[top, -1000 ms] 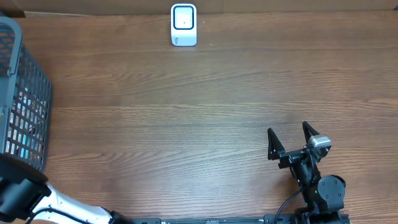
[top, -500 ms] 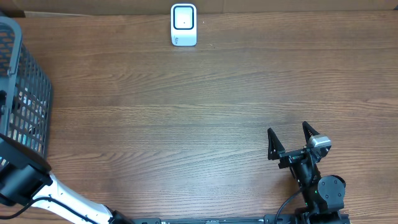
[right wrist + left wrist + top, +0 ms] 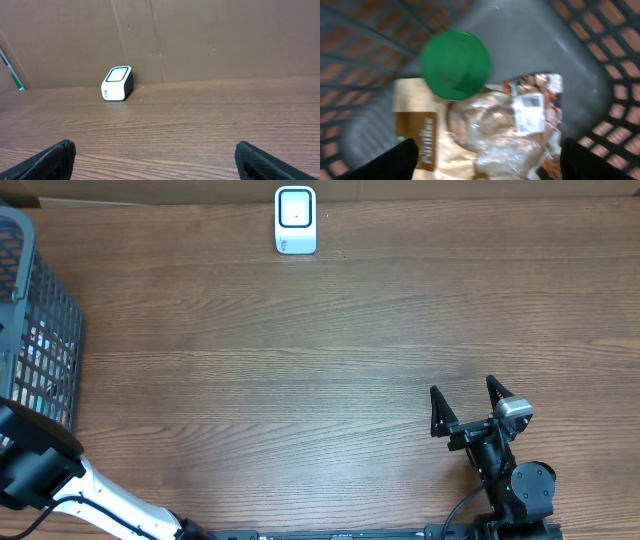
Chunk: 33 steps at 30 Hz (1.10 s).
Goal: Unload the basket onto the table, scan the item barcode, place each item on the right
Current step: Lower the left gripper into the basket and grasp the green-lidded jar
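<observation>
Inside the grey mesh basket [image 3: 600, 75], the left wrist view shows a clear plastic-wrapped item [image 3: 492, 130] with a white barcode label [image 3: 530, 104]. A round green lid [image 3: 456, 64] and a brown package [image 3: 415, 140] lie beside it. My left gripper [image 3: 492, 162] hovers open above the wrapped item, its fingers on either side and gripping nothing; the picture is blurred. In the overhead view the left arm [image 3: 40, 470] reaches over the basket [image 3: 45, 310], with the gripper out of view. The white scanner [image 3: 295, 220] stands at the table's far edge. My right gripper [image 3: 465, 408] rests open and empty near the front right.
A brown cardboard wall [image 3: 200, 35] backs the table behind the scanner [image 3: 117, 83]. The basket's tall mesh walls are below my left gripper. Wooden tabletop [image 3: 300, 380] stretches between basket, scanner and right arm.
The left arm has shifted a little at the basket's near corner, farther in and then slightly back. The right arm has not moved.
</observation>
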{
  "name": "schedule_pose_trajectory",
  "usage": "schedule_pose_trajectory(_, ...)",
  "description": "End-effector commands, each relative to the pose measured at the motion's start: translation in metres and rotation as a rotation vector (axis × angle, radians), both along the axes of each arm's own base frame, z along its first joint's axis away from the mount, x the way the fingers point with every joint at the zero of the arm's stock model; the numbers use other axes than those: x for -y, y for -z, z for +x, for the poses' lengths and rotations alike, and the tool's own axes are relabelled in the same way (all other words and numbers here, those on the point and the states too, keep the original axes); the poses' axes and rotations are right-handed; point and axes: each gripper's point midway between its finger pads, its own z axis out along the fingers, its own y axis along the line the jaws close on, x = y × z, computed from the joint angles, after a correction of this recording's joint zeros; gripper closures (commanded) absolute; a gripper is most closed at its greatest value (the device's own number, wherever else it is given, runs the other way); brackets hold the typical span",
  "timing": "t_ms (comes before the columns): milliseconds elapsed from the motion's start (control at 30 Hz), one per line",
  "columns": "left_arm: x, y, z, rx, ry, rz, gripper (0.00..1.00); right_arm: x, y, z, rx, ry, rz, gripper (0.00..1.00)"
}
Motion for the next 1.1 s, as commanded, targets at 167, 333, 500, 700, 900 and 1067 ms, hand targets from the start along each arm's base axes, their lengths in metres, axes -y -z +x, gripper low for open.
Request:
schedule_pose_trajectory(167, -0.035, -0.003, -0.015, -0.035, -0.107, 0.110, 0.08, -0.001, 0.002, 0.000, 0.004, -0.006, -0.003, 0.00)
schedule_pose_trajectory(333, -0.042, 0.011, -0.009, -0.032, -0.107, 0.105, 0.07, -0.001, 0.002, 0.000, 0.004, -0.006, -0.003, 0.00)
schedule_pose_trajectory(500, -0.049, 0.036, -0.004, -0.048, -0.107, 0.089, 0.00, -0.001, 0.002, 0.000, 0.004, -0.006, -0.003, 0.00)
schedule_pose_trajectory(700, -0.055, 0.063, -0.002, -0.074, -0.111, 0.073, 0.00, -0.001, 0.002, 0.000, 0.004, -0.006, -0.003, 0.00)
schedule_pose_trajectory(900, -0.062, 0.075, 0.004, -0.065, -0.112, 0.082, 0.00, -0.001, 0.002, 0.000, 0.004, -0.006, -0.003, 0.00)
schedule_pose_trajectory(1067, -0.068, 0.076, 0.010, -0.045, -0.113, 0.101, 0.01, -0.001, 0.002, 0.000, 0.004, -0.006, -0.003, 0.00)
